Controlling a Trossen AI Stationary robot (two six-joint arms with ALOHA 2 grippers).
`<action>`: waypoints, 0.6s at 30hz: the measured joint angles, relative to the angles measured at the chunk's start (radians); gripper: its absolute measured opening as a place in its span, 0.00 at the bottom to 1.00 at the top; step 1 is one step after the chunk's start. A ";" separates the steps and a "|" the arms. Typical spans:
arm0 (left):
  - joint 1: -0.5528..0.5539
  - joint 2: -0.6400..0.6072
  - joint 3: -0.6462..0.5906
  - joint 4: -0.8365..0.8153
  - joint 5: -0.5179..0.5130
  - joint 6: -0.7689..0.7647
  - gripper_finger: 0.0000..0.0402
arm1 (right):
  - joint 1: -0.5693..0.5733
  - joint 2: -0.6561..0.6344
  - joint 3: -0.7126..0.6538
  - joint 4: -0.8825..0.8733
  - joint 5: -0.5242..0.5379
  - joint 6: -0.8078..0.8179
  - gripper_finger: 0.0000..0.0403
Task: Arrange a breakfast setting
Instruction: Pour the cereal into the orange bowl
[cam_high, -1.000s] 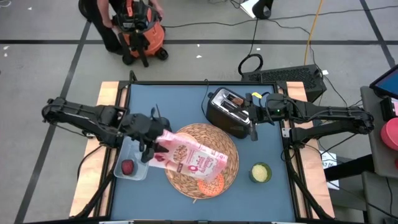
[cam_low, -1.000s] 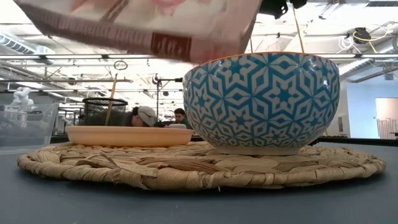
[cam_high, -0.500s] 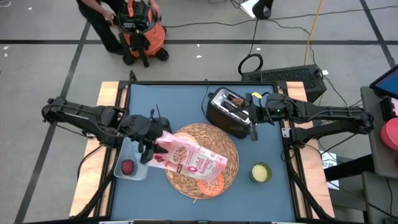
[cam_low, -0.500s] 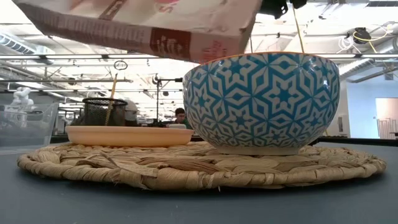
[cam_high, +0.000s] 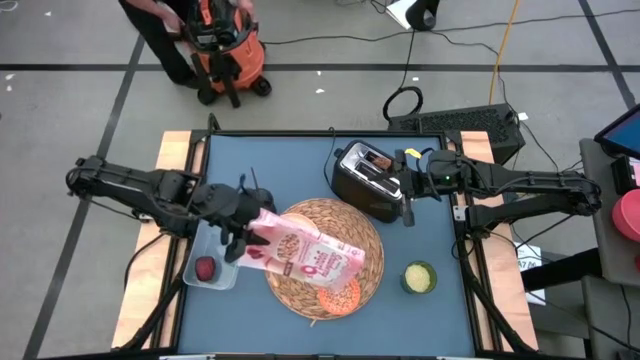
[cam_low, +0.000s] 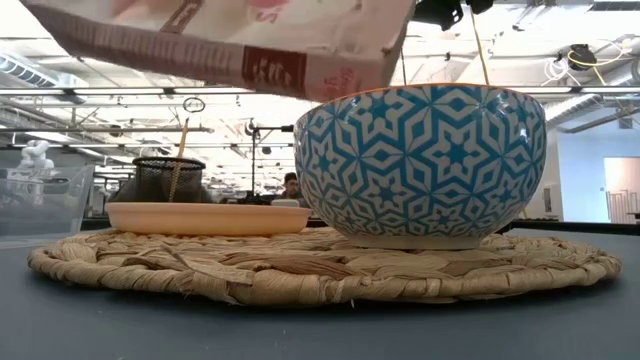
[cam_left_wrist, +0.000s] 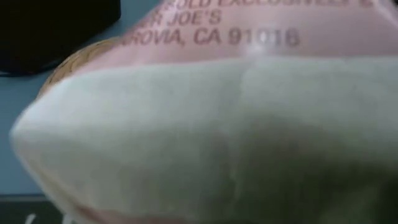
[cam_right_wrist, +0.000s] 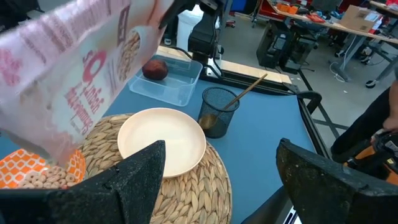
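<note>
My left gripper (cam_high: 245, 232) is shut on the pink-white cereal box (cam_high: 310, 258), which slants above the round straw placemat (cam_high: 372, 250). The box's low end (cam_right_wrist: 62, 146) hangs over a bowl, orange inside and blue-white outside (cam_low: 430, 165), with cereal in it (cam_right_wrist: 37, 177). A cream dish (cam_right_wrist: 161, 140) also rests on the mat. A dark mesh cup (cam_right_wrist: 219, 109) with a wooden spoon (cam_right_wrist: 249, 89) stands beside the mat. The dark-red fruit (cam_high: 205, 268) lies in a clear tub. My right gripper (cam_right_wrist: 224, 180) is open and empty by the toaster. My left gripper holds the cereal box by its raised end (cam_high: 260, 235), on the table's left side. The gripper and the box hide the fingers, and the left wrist view (cam_left_wrist: 205, 124) shows mostly the box's surface. The box is lifted clear and tilts down toward the bowl.
A black toaster (cam_high: 368, 180) stands at the mat's far side. A small green-yellow cup (cam_high: 419, 277) sits right of the mat. The clear tub (cam_high: 222, 275) sits left of the mat. A person with an orange vacuum (cam_high: 225, 45) is beyond the table's far edge.
The cereal box has rocked a little in my left gripper's hold above the bowl, its low end ending slightly higher. Both arms have otherwise stayed in place.
</note>
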 joint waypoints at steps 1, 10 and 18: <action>0.000 0.002 0.000 -0.003 0.004 0.000 0.41 | 0.000 0.000 0.000 0.000 0.000 0.000 0.73; -0.012 -0.027 0.001 -0.003 -0.021 -0.017 0.41 | 0.000 0.000 0.000 0.000 0.000 0.001 0.73; -0.014 -0.007 0.000 0.017 0.016 -0.051 0.41 | 0.000 0.000 0.000 0.000 0.000 0.000 0.73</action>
